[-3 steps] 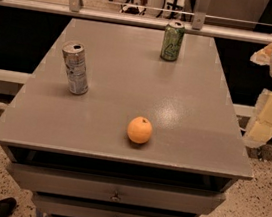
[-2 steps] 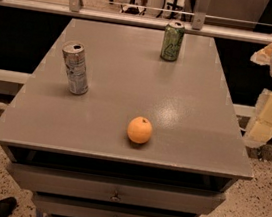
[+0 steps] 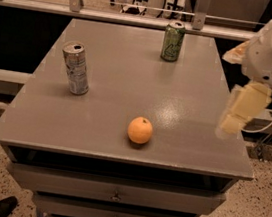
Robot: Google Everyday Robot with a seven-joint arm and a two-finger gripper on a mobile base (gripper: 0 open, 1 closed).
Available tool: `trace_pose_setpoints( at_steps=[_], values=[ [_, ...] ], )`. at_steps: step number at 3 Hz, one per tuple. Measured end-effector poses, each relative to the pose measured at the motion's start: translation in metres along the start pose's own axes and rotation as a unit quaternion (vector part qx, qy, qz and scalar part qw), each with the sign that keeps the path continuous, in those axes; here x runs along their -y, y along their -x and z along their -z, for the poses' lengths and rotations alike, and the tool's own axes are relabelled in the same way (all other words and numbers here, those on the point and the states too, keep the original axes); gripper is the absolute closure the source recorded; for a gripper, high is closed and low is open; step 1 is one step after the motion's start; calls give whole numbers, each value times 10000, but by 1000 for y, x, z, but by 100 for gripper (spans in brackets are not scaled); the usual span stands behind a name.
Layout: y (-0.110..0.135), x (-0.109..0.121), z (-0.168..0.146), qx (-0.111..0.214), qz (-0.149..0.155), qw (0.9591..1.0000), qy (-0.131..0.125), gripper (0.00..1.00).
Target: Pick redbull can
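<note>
The redbull can (image 3: 76,68), tall, slim and silver-grey with a shiny top, stands upright on the left side of the grey table (image 3: 133,54). My gripper (image 3: 234,119), cream-coloured, hangs from the white arm at the right edge of the table. It is far to the right of the can and holds nothing that I can see.
A wider green can (image 3: 173,41) stands at the back of the table. An orange (image 3: 140,130) lies near the front edge. Drawers (image 3: 113,196) sit under the tabletop. A railing (image 3: 140,7) runs behind the table.
My arm and gripper have moved left, from beyond the table's right edge to over that edge. The cans and the orange have not moved.
</note>
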State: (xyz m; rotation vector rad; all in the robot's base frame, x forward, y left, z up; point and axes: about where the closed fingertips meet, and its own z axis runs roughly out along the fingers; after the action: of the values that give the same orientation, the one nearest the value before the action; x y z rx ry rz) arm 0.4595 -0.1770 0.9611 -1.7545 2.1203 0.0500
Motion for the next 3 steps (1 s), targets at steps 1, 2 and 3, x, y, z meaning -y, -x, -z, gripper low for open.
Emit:
trace_pose_setpoints(
  at_steps=[1,2,3],
  values=[
    [59,-1,-39,853,303,9951,409,0],
    [122,-5,-62,1643,573,9825,670,0],
    [123,-5,-63,1650,577,9823,678,0]
  ],
)
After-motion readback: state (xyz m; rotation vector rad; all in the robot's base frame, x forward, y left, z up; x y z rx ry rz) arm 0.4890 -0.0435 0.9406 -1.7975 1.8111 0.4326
